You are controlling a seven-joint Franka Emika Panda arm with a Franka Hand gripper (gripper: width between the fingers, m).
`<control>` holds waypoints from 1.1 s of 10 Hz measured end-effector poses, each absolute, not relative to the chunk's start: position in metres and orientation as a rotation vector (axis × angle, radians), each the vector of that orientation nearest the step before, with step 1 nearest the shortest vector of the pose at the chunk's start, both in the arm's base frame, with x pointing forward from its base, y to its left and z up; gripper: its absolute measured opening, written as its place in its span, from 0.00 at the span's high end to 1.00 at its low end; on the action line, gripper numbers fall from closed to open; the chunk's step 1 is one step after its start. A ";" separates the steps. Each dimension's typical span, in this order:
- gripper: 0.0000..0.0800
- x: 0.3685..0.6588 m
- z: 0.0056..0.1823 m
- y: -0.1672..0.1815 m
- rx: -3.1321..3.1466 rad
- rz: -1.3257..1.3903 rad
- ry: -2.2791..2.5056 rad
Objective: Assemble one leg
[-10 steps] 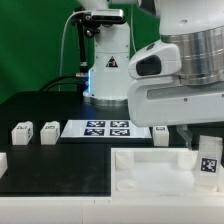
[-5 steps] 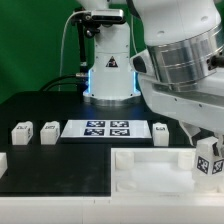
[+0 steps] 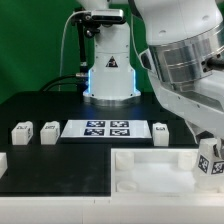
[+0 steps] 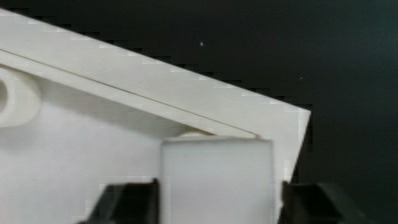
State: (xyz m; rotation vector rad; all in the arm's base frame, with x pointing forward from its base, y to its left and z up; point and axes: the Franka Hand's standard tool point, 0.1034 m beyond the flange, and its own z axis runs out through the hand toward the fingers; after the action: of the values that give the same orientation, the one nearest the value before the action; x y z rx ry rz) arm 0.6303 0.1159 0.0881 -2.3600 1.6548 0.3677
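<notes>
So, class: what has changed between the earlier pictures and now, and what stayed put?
The arm swung its wrist round, tilting the leg clamped in the pincer. Nothing was let go. The three loose legs, marker board and white tray piece stayed put.
</notes>
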 end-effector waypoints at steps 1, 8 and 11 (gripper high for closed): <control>0.40 0.630 0.088 0.116 -2.403 0.357 1.585; 0.19 0.628 0.079 0.116 -2.842 0.102 0.386; 0.19 0.633 0.072 0.105 -2.893 -0.075 -0.225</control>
State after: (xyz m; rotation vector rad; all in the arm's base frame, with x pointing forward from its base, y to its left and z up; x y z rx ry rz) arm 0.6326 0.1045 0.0723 -2.8929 -0.2253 -0.0753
